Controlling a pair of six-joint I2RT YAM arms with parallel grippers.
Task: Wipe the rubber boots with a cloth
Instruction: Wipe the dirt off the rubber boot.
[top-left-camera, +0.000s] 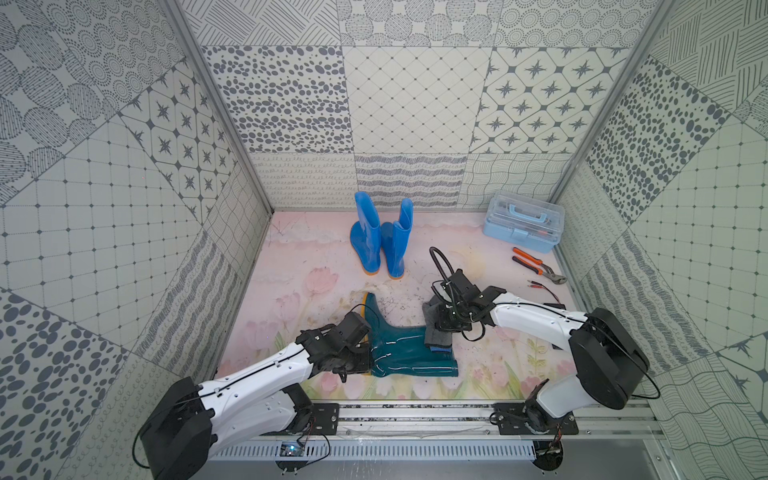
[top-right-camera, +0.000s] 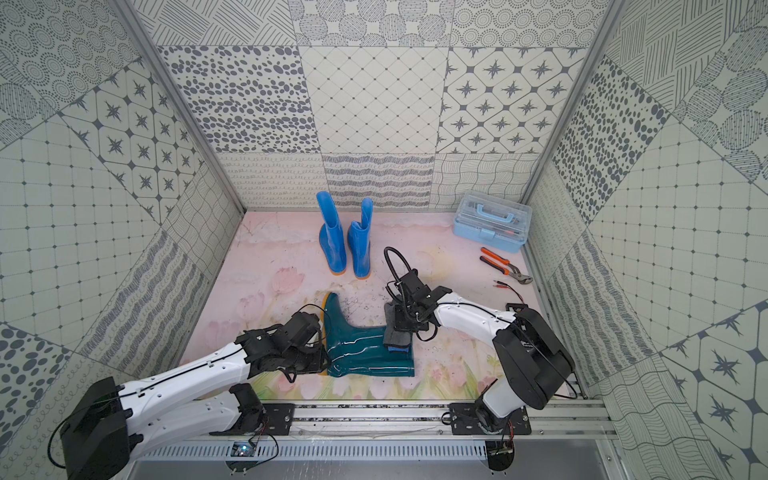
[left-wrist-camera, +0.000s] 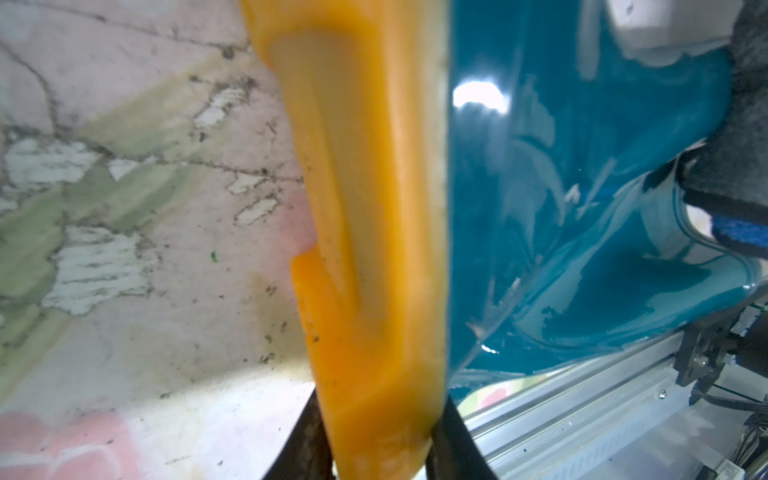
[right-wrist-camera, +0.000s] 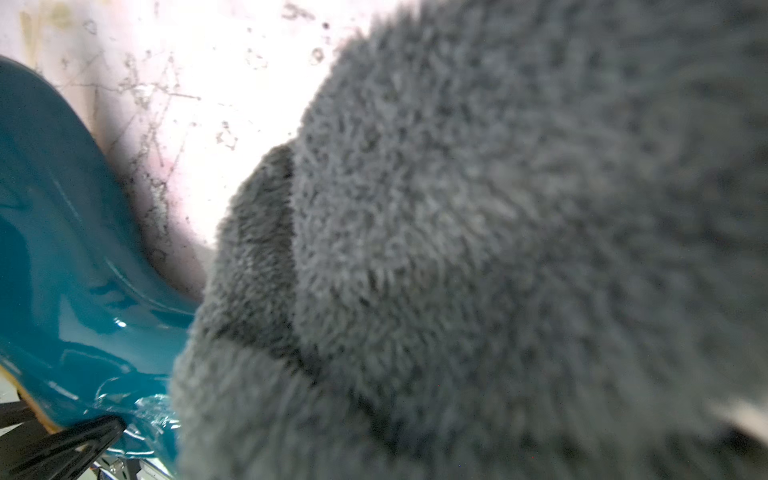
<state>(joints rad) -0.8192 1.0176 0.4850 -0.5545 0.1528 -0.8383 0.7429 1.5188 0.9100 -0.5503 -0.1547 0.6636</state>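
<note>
Near the front of the counter (top-left-camera: 291, 257), the left claw (left-wrist-camera: 380, 451) pinches the orange sole (left-wrist-camera: 365, 208) of the teal boot (top-left-camera: 409, 353), apparently to pin it on its side. The right claw (top-left-camera: 444, 324) is clamped on the cloth (top-left-camera: 436, 338), which is pressed to the shaft near its mouth for wiping. Farther back, two blue boots (top-left-camera: 366, 245) stand upright, well apart from both arms.
</note>
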